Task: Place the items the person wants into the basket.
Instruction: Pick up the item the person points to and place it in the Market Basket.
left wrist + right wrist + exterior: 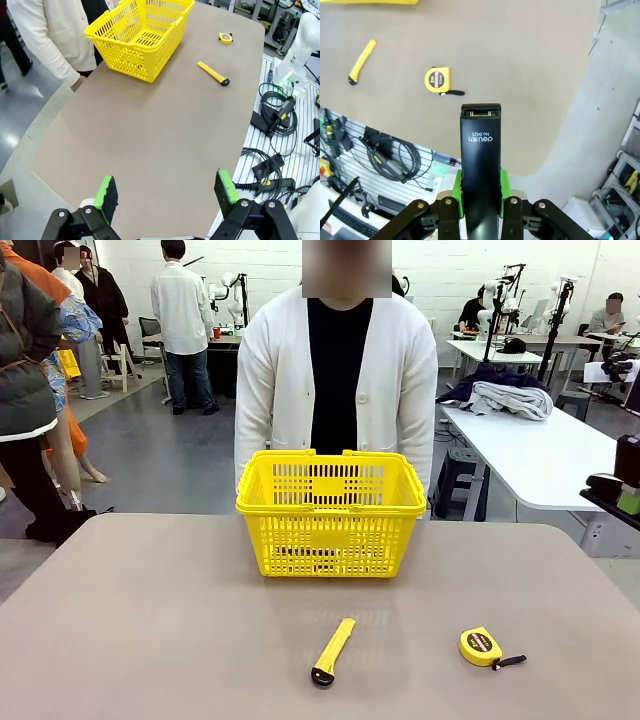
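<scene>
A yellow plastic shopping basket with slotted lattice sides is seen standing upright at the far middle of the grey-brown table, its two yellow handles folded down along the rim. Just behind it, at the far edge, a person in a white buttoned cardigan over a black top is standing with arms hanging at the sides. Through the lattice some dark shape can be made out low inside the basket, but what it is cannot be told.

On the near half of the table a yellow utility knife with a black end is laid at a slant, right of the middle. A round yellow tape measure with a black wrist strap is placed to its right, well apart from it and from the basket.

In the right wrist view, a long black desk stapler with white print on its top is held clamped between the green pads of the right gripper, and is raised above the table, nearer than the tape measure and beside the table's right edge.

In the left wrist view, the left gripper is shown with its green-padded fingers spread wide with nothing between them, above the left part of the table, well apart from the basket.
</scene>
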Motion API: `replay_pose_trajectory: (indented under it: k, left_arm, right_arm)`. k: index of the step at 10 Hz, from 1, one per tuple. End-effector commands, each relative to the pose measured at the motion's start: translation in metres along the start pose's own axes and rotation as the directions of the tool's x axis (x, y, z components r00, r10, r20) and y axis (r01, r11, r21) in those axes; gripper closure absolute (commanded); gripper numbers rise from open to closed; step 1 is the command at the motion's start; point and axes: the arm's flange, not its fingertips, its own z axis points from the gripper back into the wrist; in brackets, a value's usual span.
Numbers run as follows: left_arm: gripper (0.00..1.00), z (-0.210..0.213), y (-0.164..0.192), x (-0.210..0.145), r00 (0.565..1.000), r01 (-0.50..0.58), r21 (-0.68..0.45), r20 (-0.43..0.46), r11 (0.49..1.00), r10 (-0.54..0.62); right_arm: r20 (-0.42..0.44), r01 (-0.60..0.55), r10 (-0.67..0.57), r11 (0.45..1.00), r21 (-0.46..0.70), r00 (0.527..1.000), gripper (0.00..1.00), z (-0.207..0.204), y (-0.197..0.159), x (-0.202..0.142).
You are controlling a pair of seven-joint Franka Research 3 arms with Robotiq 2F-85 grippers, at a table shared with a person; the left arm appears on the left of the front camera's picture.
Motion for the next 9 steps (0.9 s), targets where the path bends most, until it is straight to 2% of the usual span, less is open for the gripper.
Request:
replay_pose_trajectory:
  k: [1,5,6,7,8,9]
  left_arm:
    - [0.0,0.0,0.0,-0.001,1.0,0.014,-0.008,0.014,1.0,-0.014]
    - [0.0,0.0,0.0,-0.001,1.0,0.014,-0.008,0.014,1.0,-0.014]
    - [0.0,0.0,0.0,-0.001,1.0,0.014,-0.008,0.014,1.0,-0.014]
    - [0.0,0.0,0.0,-0.001,1.0,0.014,-0.008,0.014,1.0,-0.014]
    - [0.0,0.0,0.0,-0.001,1.0,0.014,-0.008,0.014,1.0,-0.014]
    - [0.0,0.0,0.0,-0.001,1.0,0.014,-0.008,0.014,1.0,-0.014]
  right_arm:
    - [0.007,-0.005,0.005,1.0,0.006,1.0,0.88,0.003,0.004,-0.006]
    - [0.007,-0.005,0.005,1.0,0.006,1.0,0.88,0.003,0.004,-0.006]
    - [0.008,-0.004,0.004,1.0,-0.002,1.0,0.69,0.004,0.002,-0.003]
    - [0.018,-0.229,0.233,0.967,-0.112,0.972,0.69,0.029,0.013,0.016]
    - [0.06,-0.407,0.423,0.895,-0.183,0.904,0.69,0.057,0.032,0.046]
    - [0.06,-0.552,0.581,0.796,-0.25,0.811,0.69,0.078,0.056,0.083]
